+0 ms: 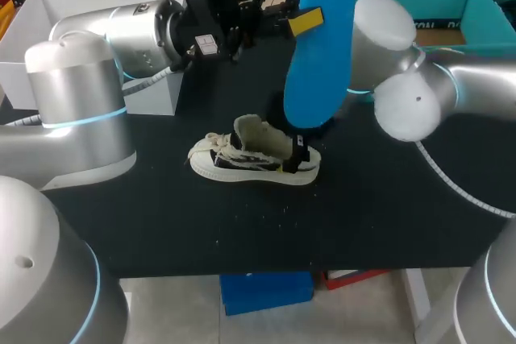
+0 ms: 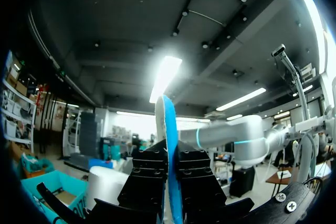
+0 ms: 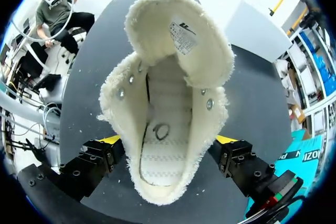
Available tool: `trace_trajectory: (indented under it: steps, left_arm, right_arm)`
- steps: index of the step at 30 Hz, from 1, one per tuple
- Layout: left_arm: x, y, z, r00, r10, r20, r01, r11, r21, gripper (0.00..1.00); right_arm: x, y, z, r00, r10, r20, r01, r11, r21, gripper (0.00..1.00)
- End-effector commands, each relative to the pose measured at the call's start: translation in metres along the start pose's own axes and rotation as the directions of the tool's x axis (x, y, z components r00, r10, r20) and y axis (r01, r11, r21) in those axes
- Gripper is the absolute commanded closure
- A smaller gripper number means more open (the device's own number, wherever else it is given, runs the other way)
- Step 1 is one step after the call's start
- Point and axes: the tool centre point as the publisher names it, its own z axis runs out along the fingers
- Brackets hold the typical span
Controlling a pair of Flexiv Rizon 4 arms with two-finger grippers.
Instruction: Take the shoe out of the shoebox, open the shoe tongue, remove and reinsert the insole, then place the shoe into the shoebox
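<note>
- Black worktop [image 1: 387, 215] right across the head view, matte and flat, running out to its front edge.
- Pale specks [image 1: 250, 217] scattered over it, toward that front edge.
- Right wrist view: same dark surface [image 3: 252, 93], evenly lit.

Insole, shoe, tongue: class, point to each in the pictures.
insole [image 1: 322, 38], head view, middle of its blue face
shoe [image 1: 242, 163], head view, side panel by the laces
tongue [image 3: 181, 62], right wrist view, fleecy inner face
</note>
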Motion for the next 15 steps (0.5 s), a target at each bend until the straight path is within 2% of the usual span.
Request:
trace_trajectory:
  steps: [1, 3, 7, 15]
  left_arm:
    - [0.001, 0.001, -0.001, 1.0, 0.002, -0.002, -0.002, 1.0, -0.001, 1.0]
    - [0.001, 0.001, -0.001, 1.0, 0.002, -0.002, -0.002, 1.0, -0.001, 1.0]
    - [0.001, 0.001, -0.001, 1.0, 0.002, -0.002, -0.002, 1.0, -0.001, 1.0]
    - [0.001, 0.001, -0.001, 1.0, 0.002, -0.002, -0.002, 1.0, -0.001, 1.0]
  right_arm:
    - [0.003, -0.009, 0.002, 1.0, -0.002, 0.003, 0.003, 0.966, -0.259, 0.0]
    - [0.002, -0.009, 0.003, 1.0, -0.008, 0.001, 0.007, 0.951, -0.309, 0.0]
    - [0.001, -0.011, 0.002, 1.0, -0.021, 0.004, 0.022, 0.933, -0.36, 0.0]
    - [0.003, -0.021, -0.001, 1.0, 0.0, 0.013, 0.005, 0.925, -0.379, 0.0]
